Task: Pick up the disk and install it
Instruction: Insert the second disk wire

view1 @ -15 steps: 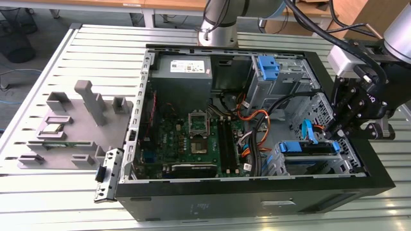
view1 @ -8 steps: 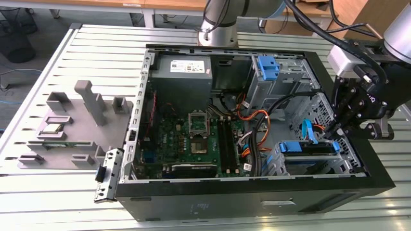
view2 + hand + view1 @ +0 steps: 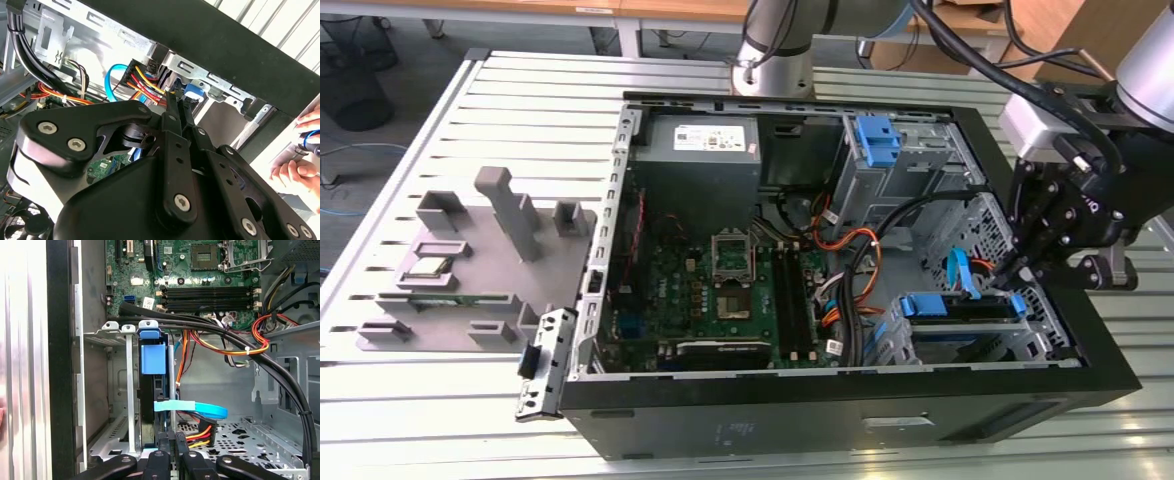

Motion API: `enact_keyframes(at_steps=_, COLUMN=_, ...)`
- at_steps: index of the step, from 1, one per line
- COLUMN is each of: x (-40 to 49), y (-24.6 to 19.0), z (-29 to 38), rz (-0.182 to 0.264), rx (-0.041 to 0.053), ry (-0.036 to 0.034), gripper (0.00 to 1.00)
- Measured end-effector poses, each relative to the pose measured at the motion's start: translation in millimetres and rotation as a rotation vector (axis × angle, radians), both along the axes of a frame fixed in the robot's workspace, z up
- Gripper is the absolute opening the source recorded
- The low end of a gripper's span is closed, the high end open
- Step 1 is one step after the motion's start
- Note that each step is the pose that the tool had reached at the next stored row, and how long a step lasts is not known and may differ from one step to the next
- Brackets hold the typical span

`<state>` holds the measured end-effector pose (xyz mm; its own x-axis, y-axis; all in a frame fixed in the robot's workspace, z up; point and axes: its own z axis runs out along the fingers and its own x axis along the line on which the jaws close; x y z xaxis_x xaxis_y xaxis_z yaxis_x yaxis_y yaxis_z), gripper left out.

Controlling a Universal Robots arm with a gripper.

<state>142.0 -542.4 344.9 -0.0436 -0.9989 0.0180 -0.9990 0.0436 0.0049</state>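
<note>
Slatted metal table (image 3: 480, 90) — gripper (image 3: 172, 452) closed, empty, near the end of the disk (image 3: 150, 405) inside the bay.

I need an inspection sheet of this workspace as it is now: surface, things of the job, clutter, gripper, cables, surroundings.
Surface: slatted metal table, carrying the open computer case.
Job's things: disk standing on edge in the drive bay, blue carrier tab on top.
Clutter: grey fixture block on the table at the exterior view's left.
Gripper: gripper shut, at the disk's end.
Cables: black bundle, orange-red wires, blue flat cable beside the disk.
Surroundings: a person's hand outside the case.
</note>
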Motion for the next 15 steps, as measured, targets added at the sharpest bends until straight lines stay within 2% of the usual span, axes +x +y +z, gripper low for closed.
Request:
enact_keyframes(at_steps=3, x=-3.5, y=-0.3, z=-0.1, rz=0.004, rx=0.0000, ry=-0.0079, gripper=0.16)
enact_keyframes(at_steps=7, x=-8.2, y=-0.9, z=-0.3, rz=0.010, rx=-0.0005, ry=-0.0148, gripper=0.16)
enact_keyframes(at_steps=15, x=-7.1, y=-1.5, z=-0.3, rz=0.012, rx=-0.0006, ry=-0.0167, gripper=0.16)
